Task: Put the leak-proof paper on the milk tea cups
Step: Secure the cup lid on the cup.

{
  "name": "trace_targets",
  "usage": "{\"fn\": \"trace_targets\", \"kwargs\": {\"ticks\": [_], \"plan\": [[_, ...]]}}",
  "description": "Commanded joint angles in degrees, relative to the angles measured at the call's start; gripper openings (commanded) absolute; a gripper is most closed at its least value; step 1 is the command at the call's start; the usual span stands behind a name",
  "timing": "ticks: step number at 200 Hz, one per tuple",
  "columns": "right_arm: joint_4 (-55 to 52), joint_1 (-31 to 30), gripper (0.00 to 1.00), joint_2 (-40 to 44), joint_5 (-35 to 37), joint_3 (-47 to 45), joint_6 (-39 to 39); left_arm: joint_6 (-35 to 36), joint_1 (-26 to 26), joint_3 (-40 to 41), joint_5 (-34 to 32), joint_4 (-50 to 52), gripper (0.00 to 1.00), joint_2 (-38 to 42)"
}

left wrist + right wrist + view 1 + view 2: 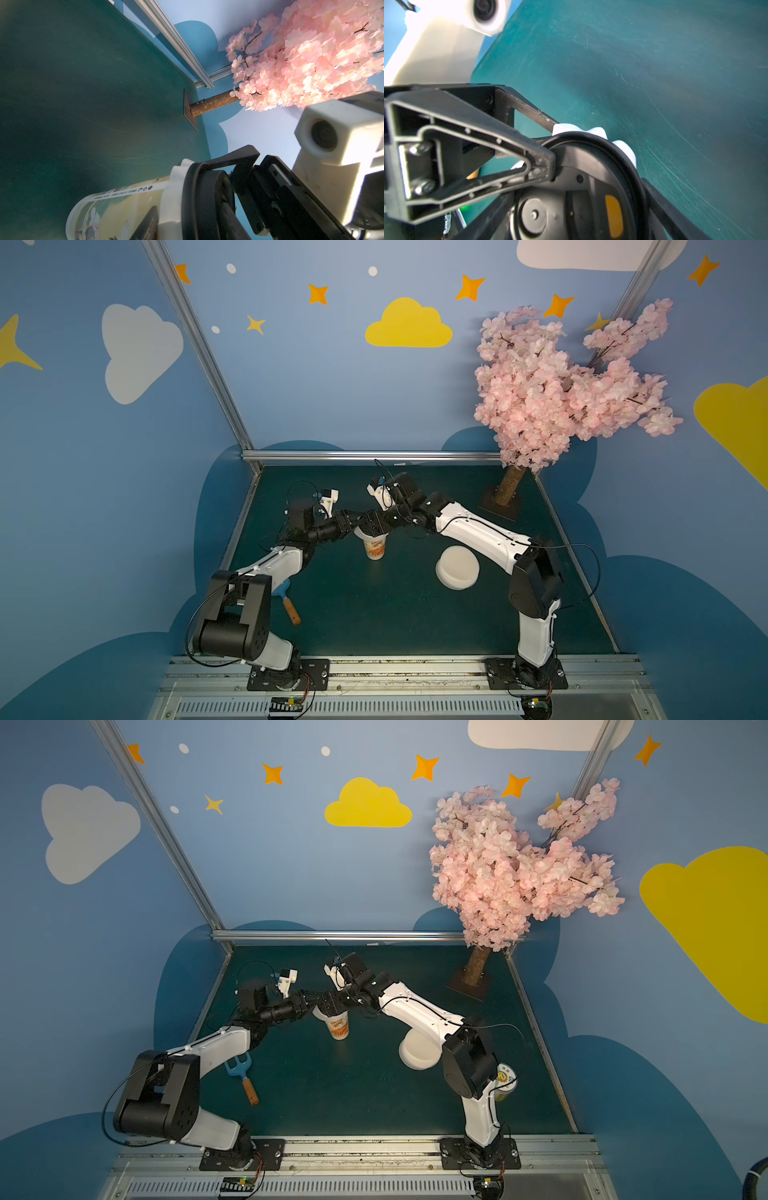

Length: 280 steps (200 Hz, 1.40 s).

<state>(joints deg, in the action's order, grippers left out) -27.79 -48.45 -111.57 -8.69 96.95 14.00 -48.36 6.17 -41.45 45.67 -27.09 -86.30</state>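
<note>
The milk tea cup (376, 549) (340, 1029), white with orange print, stands upright mid-table. A black round lid (581, 197) sits on its mouth. The whitish leak-proof paper (172, 197) (623, 147) lies under the lid, its wavy edge sticking out round the rim. My right gripper (374, 524) (577, 214) spans the lid from above, fingers against opposite sides. My left gripper (358, 518) (189, 220) comes in sideways: one finger (488, 149) lies over the lid top, the other beside the cup wall (116, 207) under the paper. How tightly it pinches is unclear.
A white round block (457, 568) lies right of the cup, under the right arm. A blue fork with a wooden handle (245, 1077) lies by the left arm. A can (505, 1085) peeks out behind the right arm. The pink blossom tree (509, 489) stands at the back right.
</note>
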Motion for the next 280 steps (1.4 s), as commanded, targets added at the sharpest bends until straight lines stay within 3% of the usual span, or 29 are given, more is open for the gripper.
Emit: {"fn": "trace_targets", "kwargs": {"ticks": [1,36,85,140,204,280], "plan": [[-6.92,-0.28,0.86,-4.77,1.35,-6.42,0.06,1.62,0.59,2.80,0.42,7.53,0.48,-2.78],[-6.31,-0.27,0.86,-5.51,3.04,-6.52,-0.59,1.56,0.42,-0.02,0.81,9.50,0.52,-1.71],[-5.80,-0.36,0.86,-5.87,2.98,-6.88,-0.58,2.01,0.42,-2.66,0.81,11.32,0.69,0.42],[-5.20,-0.47,0.86,-5.50,2.92,-7.16,-0.91,0.35,0.51,-4.38,5.83,9.36,0.90,-1.60],[-3.67,-0.33,0.86,-4.72,2.86,-8.45,-1.24,3.18,1.82,-2.76,9.48,11.41,0.79,-5.54],[-2.17,1.07,0.87,-2.01,-1.50,-8.53,-1.09,9.40,1.84,-2.21,6.76,19.27,0.74,-6.24]]}}
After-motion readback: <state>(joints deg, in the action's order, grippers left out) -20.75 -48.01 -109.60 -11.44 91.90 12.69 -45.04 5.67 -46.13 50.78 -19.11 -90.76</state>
